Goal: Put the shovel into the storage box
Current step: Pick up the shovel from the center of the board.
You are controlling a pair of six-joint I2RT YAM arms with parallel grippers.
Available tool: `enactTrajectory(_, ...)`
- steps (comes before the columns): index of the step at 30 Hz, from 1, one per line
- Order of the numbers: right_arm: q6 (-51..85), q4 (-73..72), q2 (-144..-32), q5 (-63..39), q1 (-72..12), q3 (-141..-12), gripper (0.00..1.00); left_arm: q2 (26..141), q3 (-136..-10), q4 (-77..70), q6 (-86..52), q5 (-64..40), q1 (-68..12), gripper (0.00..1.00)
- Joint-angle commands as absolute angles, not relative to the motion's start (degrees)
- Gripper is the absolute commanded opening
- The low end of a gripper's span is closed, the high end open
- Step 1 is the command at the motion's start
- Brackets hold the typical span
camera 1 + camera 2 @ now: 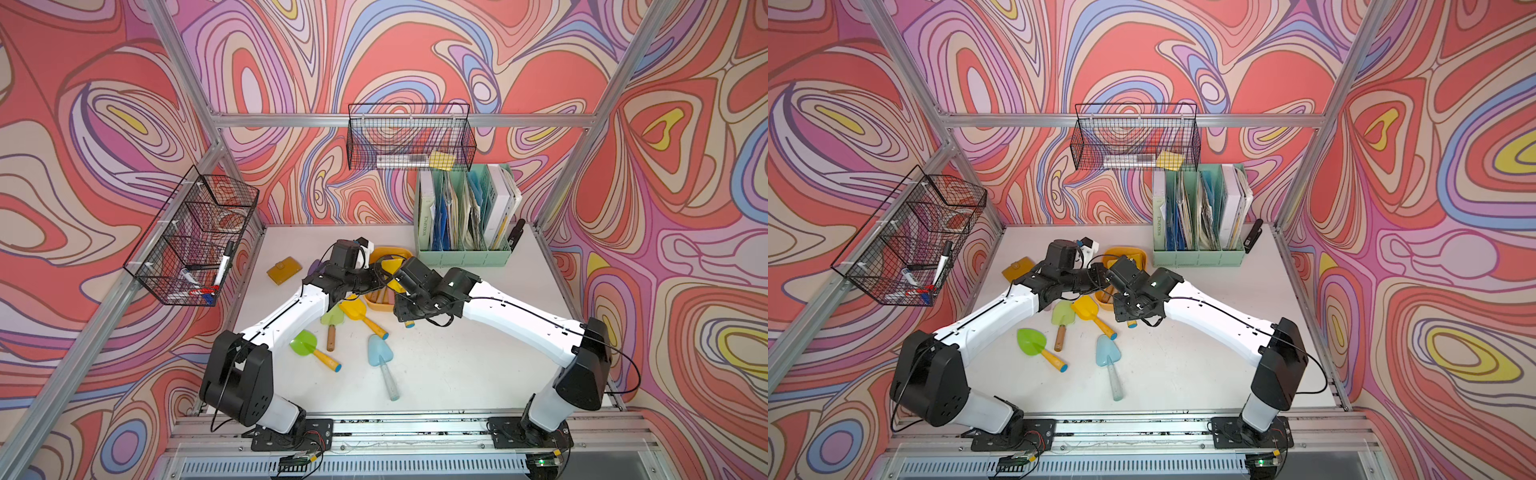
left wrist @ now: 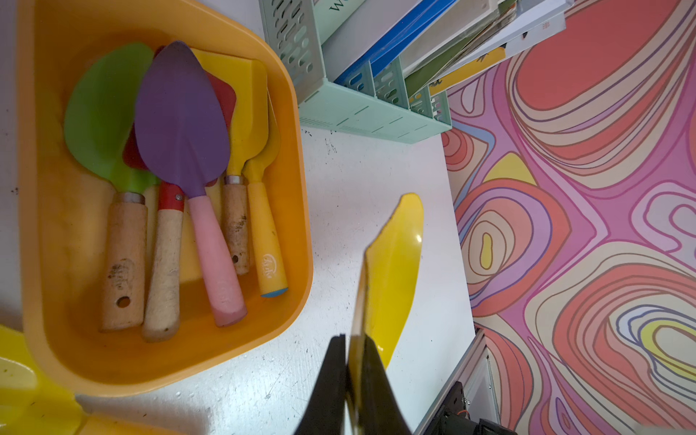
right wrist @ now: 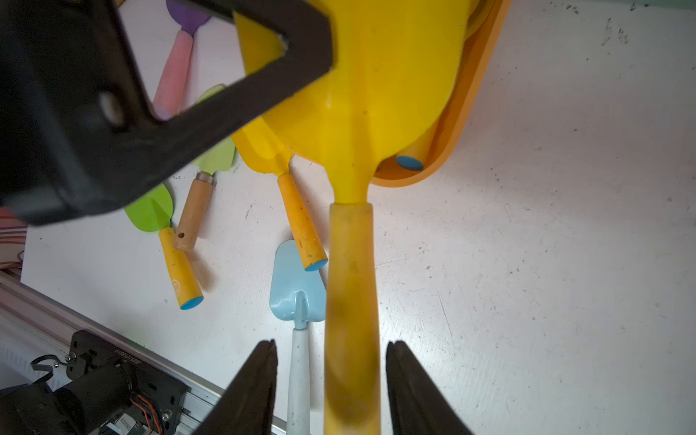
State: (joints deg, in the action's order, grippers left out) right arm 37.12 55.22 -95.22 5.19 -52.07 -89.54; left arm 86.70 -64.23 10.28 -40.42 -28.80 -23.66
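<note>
The shovel [image 3: 354, 241], all yellow, hangs in the air with its blade over the near end of the box [image 2: 301, 233] and its handle pointing back toward the near side of the table [image 3: 527, 263]. The left gripper [image 2: 346, 339] is clamped on the thin edge of the blade. The right gripper [image 3: 331, 344] has its jaws spread to either side of the handle with a gap on each side, so it holds nothing. This looks like a handover, and the weak point is that edge pinch: a long shovel held by one rim of its blade will probably swing at any nudge. The right arm should draw straight back along the handle's line and touch neither side. It should also stay above the blue shovel [image 3: 297, 278] lying below. The box sits mid-table toward the far side, and the stored shovels [image 2: 180, 132] lie blades far, handles near. The left arm would do best to turn the shovel to that same line and bring the whole length inside the rim. It should lower the shovel onto the pile before opening, since a drop from height or a handle left across the rim could tip it out.
</note>
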Motion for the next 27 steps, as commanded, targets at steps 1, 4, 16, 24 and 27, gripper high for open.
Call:
enactTrajectory(1,37.51,54.46,-92.07,6.46,-51.70,-88.17,0.50,88.16,-68.91,13.40,-36.19,-26.85,-23.88,0.00)
enactTrajectory(4,37.82,54.36,-90.70,6.79,-51.51,-87.03,0.50,90.24,-72.52,15.95,-33.26,-25.89,-23.53,0.00)
enactTrajectory(16,38.68,53.84,-86.82,7.27,-50.84,-82.69,0.50,102.57,-86.62,20.26,-21.19,-28.03,-20.01,0.00)
enactTrajectory(24,39.53,53.79,-85.25,7.38,-50.52,-80.45,0.50,110.05,-93.30,19.72,-17.39,-29.43,-18.19,0.00)
enactTrajectory(27,39.82,54.07,-84.90,7.39,-50.45,-79.99,0.50,112.89,-94.60,18.16,-16.87,-29.98,-18.18,0.00)
